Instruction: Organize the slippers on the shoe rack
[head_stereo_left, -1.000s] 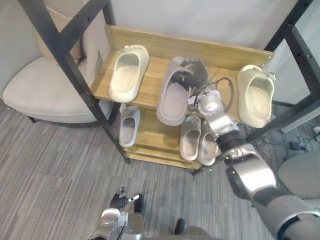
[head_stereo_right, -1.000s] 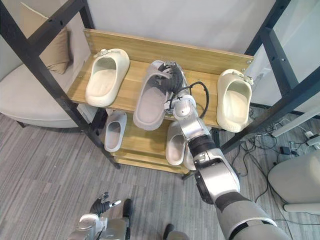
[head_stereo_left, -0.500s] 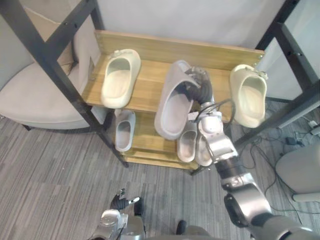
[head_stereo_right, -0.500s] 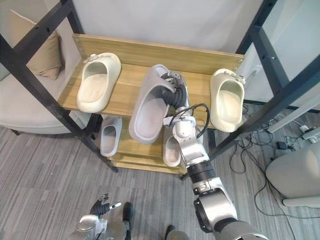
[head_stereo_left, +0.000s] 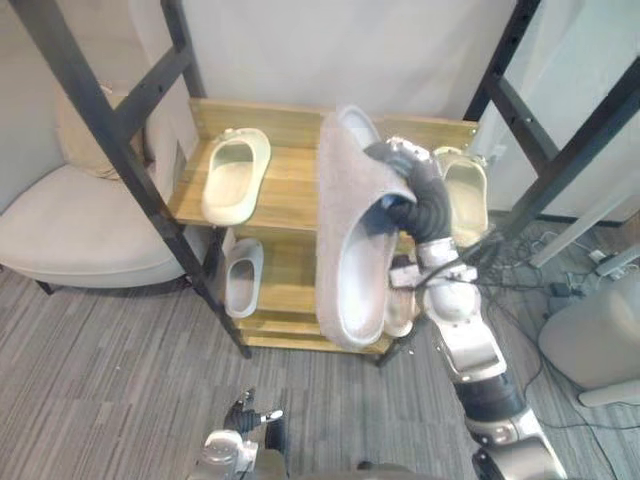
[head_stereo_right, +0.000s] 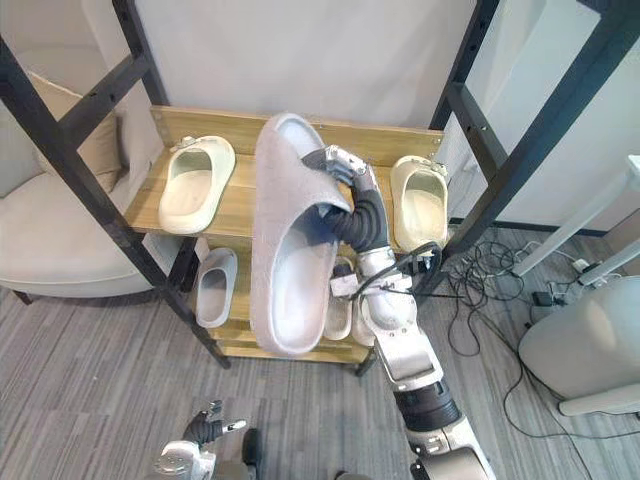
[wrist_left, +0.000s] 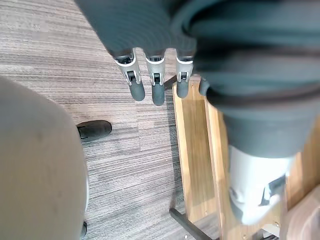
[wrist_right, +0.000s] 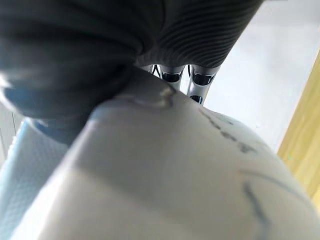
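Armchair (head_stereo_left: 70, 230): one, left of the shoe rack (head_stereo_right: 240, 203).
Left hand (head_stereo_left: 243, 415): low, fingers loose, empty.
Cream slippers (head_stereo_right: 195, 185): two, top shelf ends, the second at (head_stereo_right: 422, 205).
Small grey slippers (head_stereo_right: 215, 288): three, lower shelf.
Big grey slipper (head_stereo_right: 290, 250): one, raised before the rack, gripped by the right hand (head_stereo_right: 352, 195), blocking the lower shelf.

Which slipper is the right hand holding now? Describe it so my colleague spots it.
Start at the wooden shoe rack between the black posts. In front of its top shelf the right hand is curled round a grey slipper, held in the air. Unlike the two cream slippers lying flat on that shelf, it is grey and rests on nothing.
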